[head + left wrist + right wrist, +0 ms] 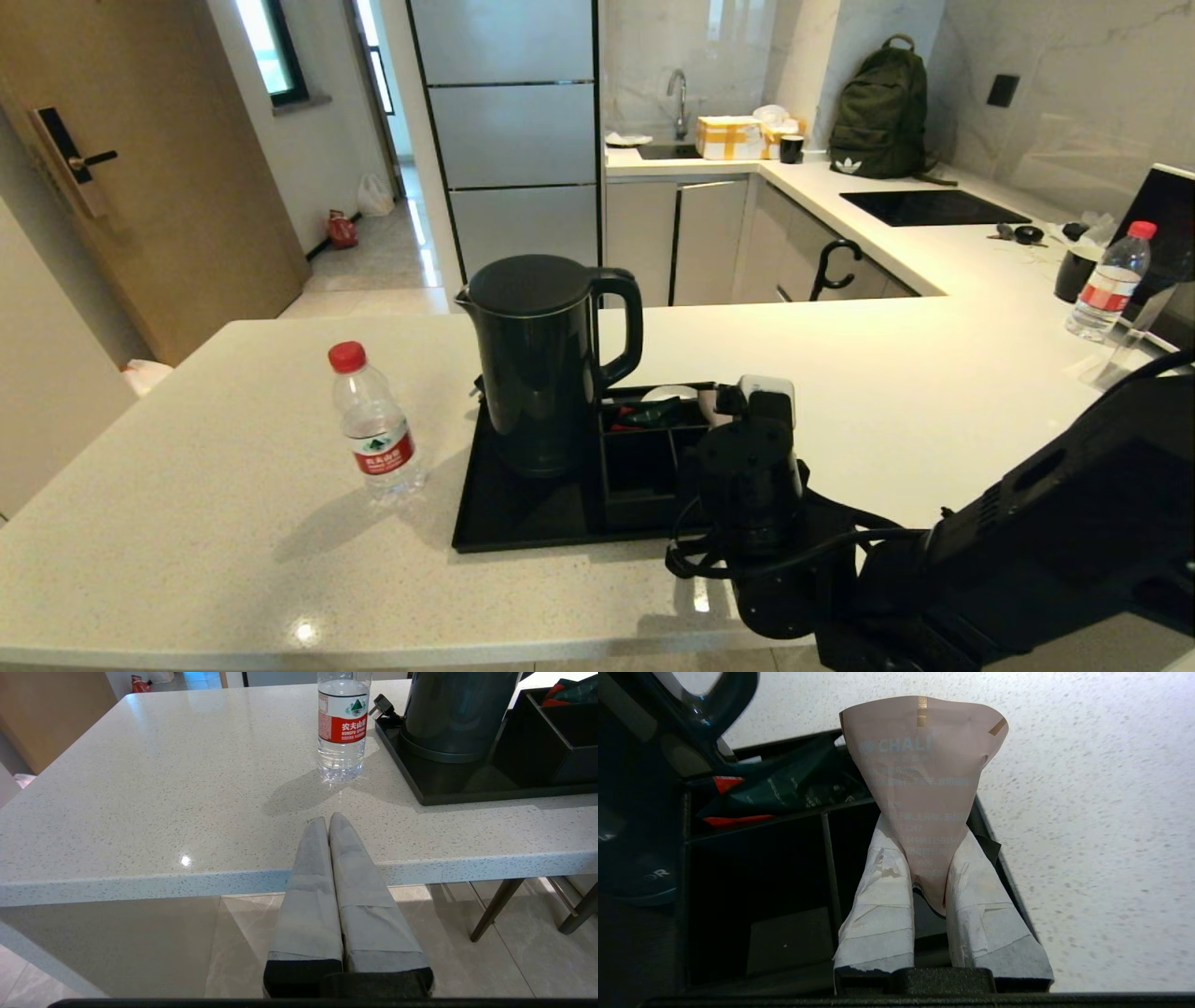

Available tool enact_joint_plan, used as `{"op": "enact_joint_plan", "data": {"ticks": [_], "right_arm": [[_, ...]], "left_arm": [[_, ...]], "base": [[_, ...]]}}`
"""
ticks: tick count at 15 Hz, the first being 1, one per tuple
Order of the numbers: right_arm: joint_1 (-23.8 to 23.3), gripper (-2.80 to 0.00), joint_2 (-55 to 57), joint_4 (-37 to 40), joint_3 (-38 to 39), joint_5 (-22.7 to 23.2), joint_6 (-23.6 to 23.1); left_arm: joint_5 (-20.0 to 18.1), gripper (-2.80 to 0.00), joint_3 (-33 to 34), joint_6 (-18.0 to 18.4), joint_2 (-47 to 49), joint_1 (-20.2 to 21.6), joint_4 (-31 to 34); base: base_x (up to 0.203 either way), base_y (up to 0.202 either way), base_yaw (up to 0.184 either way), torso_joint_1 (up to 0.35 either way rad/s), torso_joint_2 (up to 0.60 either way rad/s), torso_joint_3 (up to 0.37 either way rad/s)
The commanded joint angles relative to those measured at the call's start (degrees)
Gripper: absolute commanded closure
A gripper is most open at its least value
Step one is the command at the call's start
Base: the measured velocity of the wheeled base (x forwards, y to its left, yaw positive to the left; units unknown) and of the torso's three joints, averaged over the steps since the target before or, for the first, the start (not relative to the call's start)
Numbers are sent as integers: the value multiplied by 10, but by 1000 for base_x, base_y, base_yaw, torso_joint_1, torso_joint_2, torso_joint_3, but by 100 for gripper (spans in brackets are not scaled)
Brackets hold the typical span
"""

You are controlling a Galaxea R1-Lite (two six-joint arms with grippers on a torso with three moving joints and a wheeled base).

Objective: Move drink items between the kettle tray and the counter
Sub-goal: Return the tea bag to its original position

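The clear water bottle [373, 439] [342, 728] with red cap stands upright on the counter [187, 523], just left of the black kettle tray [523, 518] [467, 794]. My right gripper [924, 830] is shut on the beige paper sachet [924, 765], which fans out past the fingertips. It hangs over the right side of the black compartment box [644, 457] [761, 858], close to the tray's right rim. My right arm [752, 476] hides the sachet's lower part in the head view. My left gripper [328, 820] is shut and empty at the counter's front edge, short of the bottle.
A tall black kettle [541, 364] stands on the tray's left half. Red and green packets [775, 788] lie in the box's far compartment. A second bottle [1109, 280] and a dark cup [1074, 273] stand far right. A green backpack [882, 112] sits at the back.
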Motion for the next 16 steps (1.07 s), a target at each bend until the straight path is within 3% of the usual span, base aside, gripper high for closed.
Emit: {"op": "enact_joint_plan", "data": {"ticks": [1,8,9,16], "right_arm": [[-4,0,34,-23,-5,-1,-2],[-19,0,73,-45,-28,5,-16],[-19,-280,74,-49,-29,5,-19],[-19,-280,76,-109,-20,8,-57]], "left_arm": [[0,0,0,0,1,0,0],[0,0,0,0,1,0,0],[0,0,0,0,1,0,0],[-1,0,0,0,1,0,0]], "base": [[0,0,0,0,0,0],[0,0,0,0,0,0],[0,0,0,0,0,0],[0,0,0,0,0,0]]}}
